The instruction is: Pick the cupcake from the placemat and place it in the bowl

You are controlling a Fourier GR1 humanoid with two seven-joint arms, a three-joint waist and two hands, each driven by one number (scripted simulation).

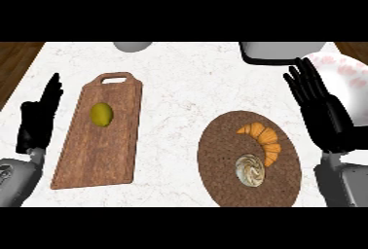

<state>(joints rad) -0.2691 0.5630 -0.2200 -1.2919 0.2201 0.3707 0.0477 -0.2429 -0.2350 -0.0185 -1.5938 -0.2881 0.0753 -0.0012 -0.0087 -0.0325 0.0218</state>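
Observation:
A cupcake with swirled cream frosting sits on the near part of a round brown placemat. Just beyond it on the same mat lies an orange croissant. The white bowl with pink flowers stands at the far right, partly behind my right hand. That hand is open, fingers straight and pointing away, to the right of the placemat and apart from the cupcake. At the left edge my left hand rests open, fingers up.
A wooden cutting board with a handle lies left of centre, carrying a yellow-green lemon. A grey bowl-like object and a grey-and-black appliance stand at the far edge. White marble counter lies between board and placemat.

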